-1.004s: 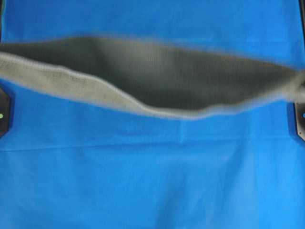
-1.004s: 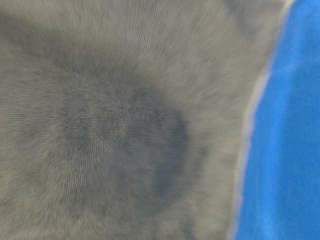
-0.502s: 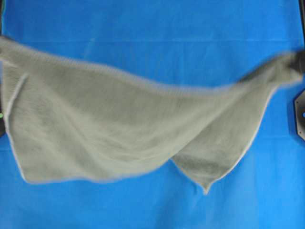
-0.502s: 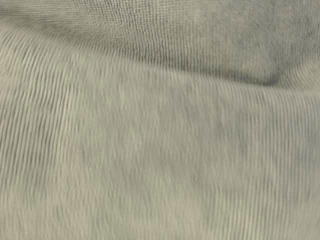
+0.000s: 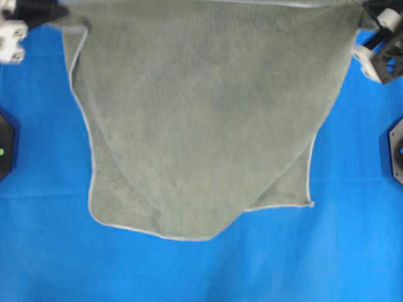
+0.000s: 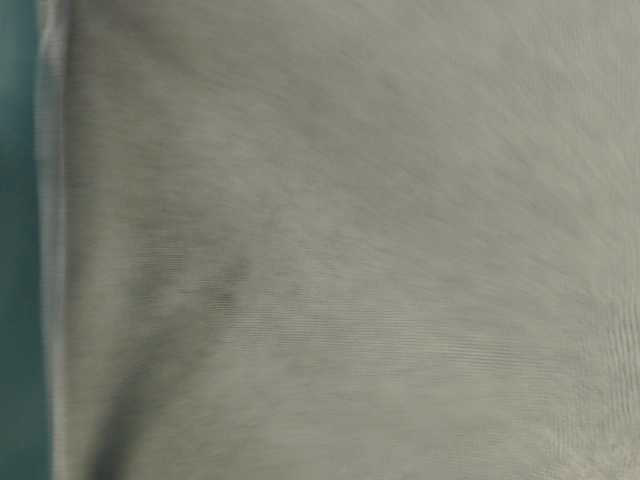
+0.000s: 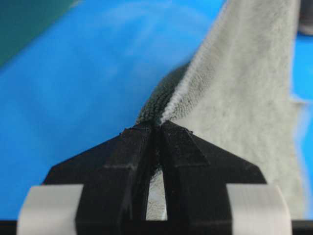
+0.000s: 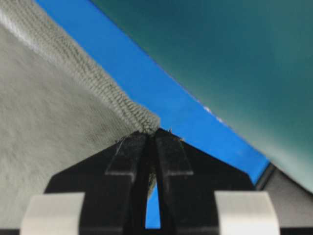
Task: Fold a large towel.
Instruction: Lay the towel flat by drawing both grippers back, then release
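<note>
That fuzzy grey-green towel (image 5: 201, 119) with its thin pale hem hangs spread across the upper middle of the overhead frame over the blue cloth (image 5: 201, 270), left gripper (image 7: 157, 128) and right gripper (image 8: 151, 133) each pinched tight on a top corner, bare blue all along the bottom.

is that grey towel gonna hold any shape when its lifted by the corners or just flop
Likely flop: the large towel hangs from the left gripper and right gripper with its lower edge uneven and one corner doubled under. Probably light, since thin pinches carry it. The fuzzy pile probably resists slipping.
</note>
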